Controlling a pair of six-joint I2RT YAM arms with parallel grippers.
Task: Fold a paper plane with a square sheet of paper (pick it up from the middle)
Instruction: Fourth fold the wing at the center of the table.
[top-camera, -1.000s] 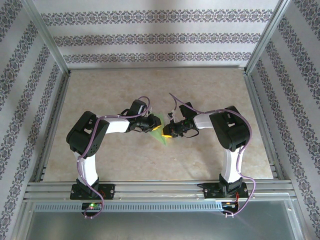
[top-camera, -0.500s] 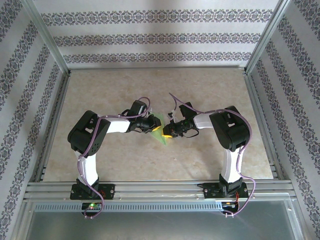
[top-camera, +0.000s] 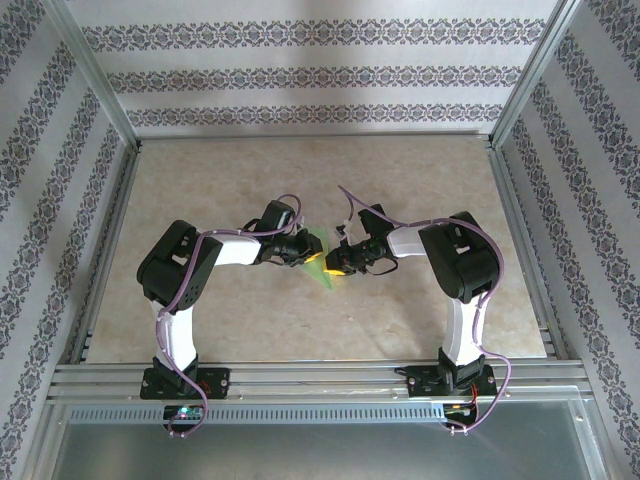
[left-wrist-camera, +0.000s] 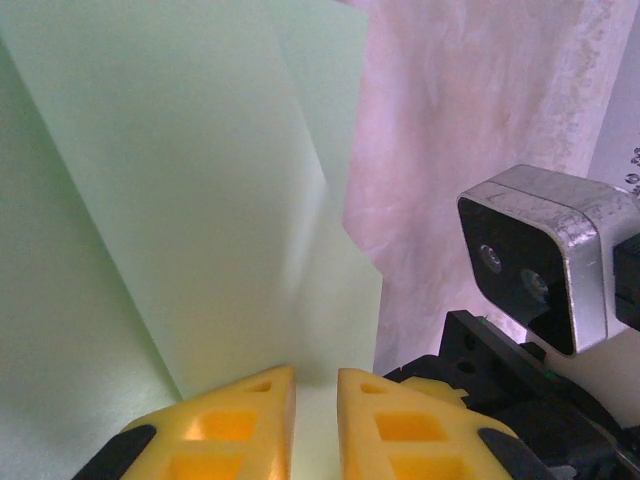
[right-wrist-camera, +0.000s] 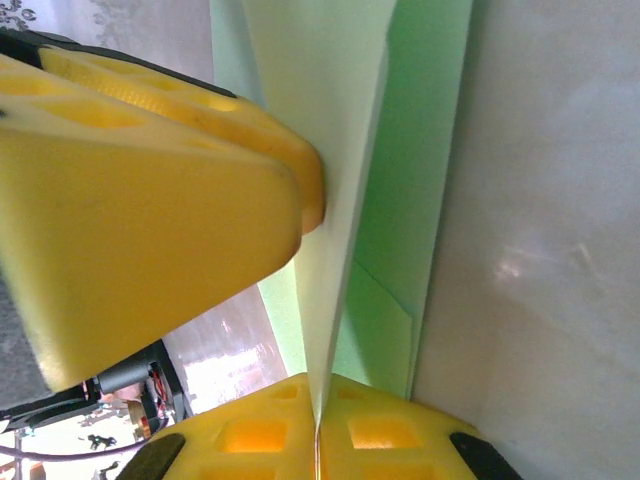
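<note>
The light green square sheet of paper (top-camera: 324, 272) is folded into overlapping layers and rests on the table's middle, its pointed end toward the near side. My left gripper (top-camera: 308, 255) meets it from the left. In the left wrist view a creased layer of the paper (left-wrist-camera: 200, 200) runs down into the narrow gap of that gripper (left-wrist-camera: 316, 372), which is slightly open. My right gripper (top-camera: 335, 268) comes from the right. In the right wrist view it (right-wrist-camera: 320, 385) is shut on a thin folded edge of the paper (right-wrist-camera: 340, 150). The left gripper's yellow fingers (right-wrist-camera: 200, 180) press that same flap.
The beige table top (top-camera: 420, 180) is bare around the arms. Aluminium frame rails (top-camera: 300, 380) run along the near edge, and patterned walls enclose the other sides. The right wrist's camera housing (left-wrist-camera: 540, 260) sits close to the left gripper.
The left arm's elbow has crept slightly to the right. The paper and both grippers stay where they were.
</note>
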